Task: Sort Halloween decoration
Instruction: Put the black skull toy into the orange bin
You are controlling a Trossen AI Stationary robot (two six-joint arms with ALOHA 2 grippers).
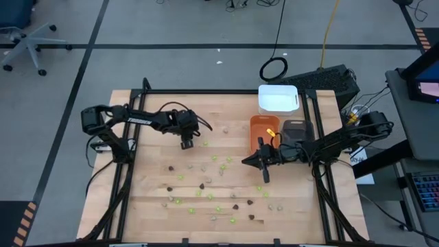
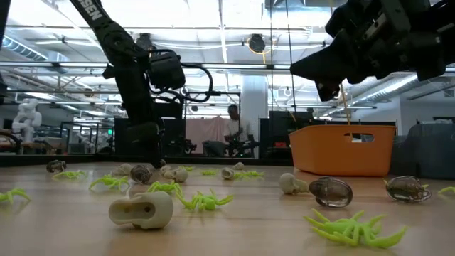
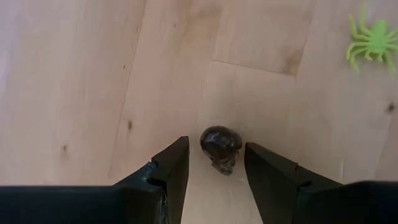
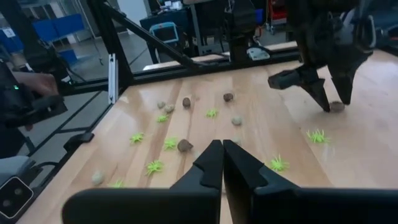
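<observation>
Wooden planks form the surface (image 1: 151,206), strewn with Halloween decoration pieces (image 1: 206,185) in green, brown and beige across its near and middle parts. Midway, the right pincer (image 1: 247,162) hovers with fingers pressed together. Farther back, the left pincer (image 3: 216,163) stands spread around a dark brown skull (image 3: 220,148), beside a green spider (image 3: 370,42).

The room is bright, lit from ceiling lamps (image 2: 220,14) that glare white in the low view. In the high view the light on the tabletop (image 1: 151,206) is even and shadows are soft and short. In the low view the near pale skull (image 2: 142,210) is a little blurred, and the arms are dark silhouettes. The left wrist view is soft, with a small shadow under the dark skull (image 3: 221,148).
</observation>
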